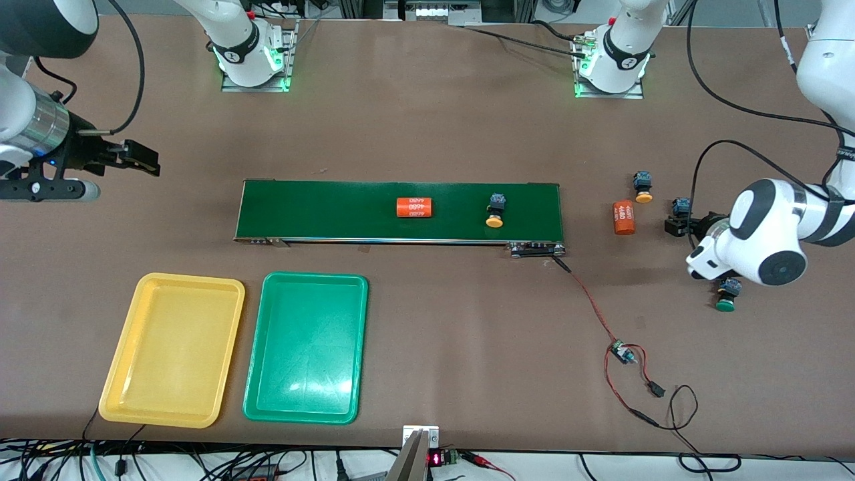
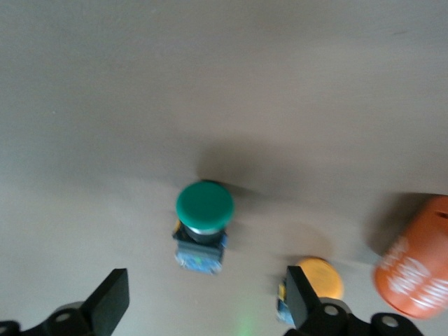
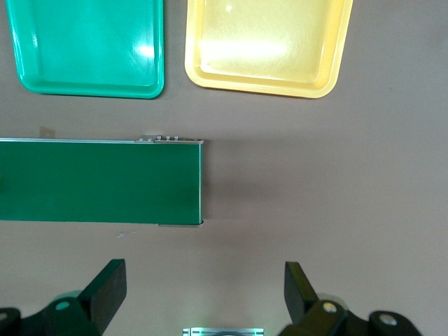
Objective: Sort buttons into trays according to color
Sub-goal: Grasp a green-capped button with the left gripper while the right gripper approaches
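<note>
We are keeping our right gripper point(image 1: 143, 160) spread wide and empty, waiting over the bare brown tabletop point(image 1: 427, 321) at the right arm's end. Nearer the front camera, the shallow yellow plastic tray point(image 1: 113, 401) and shallow green plastic tray point(image 1: 257, 407) are lying side by side, both unfilled. One yellow-capped push-button switch point(image 1: 495, 212) is riding the long dark-green conveyor belt point(image 1: 320, 210) beside an orange lettered cylinder point(image 1: 414, 207). Our left gripper point(image 2: 203, 308), fingers wide, is hovering by a green-capped push-button switch point(image 2: 204, 207), apparently lining up a grasp.
</note>
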Robot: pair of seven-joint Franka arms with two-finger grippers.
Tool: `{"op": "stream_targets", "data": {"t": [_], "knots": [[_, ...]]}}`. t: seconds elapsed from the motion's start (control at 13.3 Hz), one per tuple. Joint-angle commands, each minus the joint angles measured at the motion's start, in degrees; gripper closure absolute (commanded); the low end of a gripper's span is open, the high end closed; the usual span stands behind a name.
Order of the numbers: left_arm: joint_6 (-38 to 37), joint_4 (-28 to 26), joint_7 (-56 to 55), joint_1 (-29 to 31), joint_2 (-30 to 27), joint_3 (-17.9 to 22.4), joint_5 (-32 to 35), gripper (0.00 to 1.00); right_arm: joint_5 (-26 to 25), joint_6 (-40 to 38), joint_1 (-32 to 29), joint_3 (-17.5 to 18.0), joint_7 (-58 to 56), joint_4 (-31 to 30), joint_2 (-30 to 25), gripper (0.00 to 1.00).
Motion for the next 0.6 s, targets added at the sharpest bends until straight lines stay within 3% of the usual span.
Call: {"op": "stream_targets", "data": {"t": [0.0, 0.3, 0.37, 0.52], "knots": [[9.27, -10.52, 1.62, 4.24, -4.75, -0.86, 0.91, 0.03, 0.86, -0.22, -0.03, 0.31, -0.92, -3.0, -3.33, 0.0], [14.49, -14.93, 3.64, 6.27, -6.08, -0.86, 1.7, 0.09, 1.56, 0.82, -0.12, 0.39, -1.01, -3.68, -3.41, 0.0], [14.58, -15.38, 3.73, 6.45, -6.08, -0.86, 1.7, 0.18, 1.65, 2.4, -0.03, 0.39, -0.92, -6.22, -4.63, 0.0], [14.58, -15.3, 4.95, 6.54, -6.08, -1.04, 1.7, 0.54, 1.65, 10.54, 0.14, 0.57, -0.57, -16.29, -10.41, 0.0]]}}
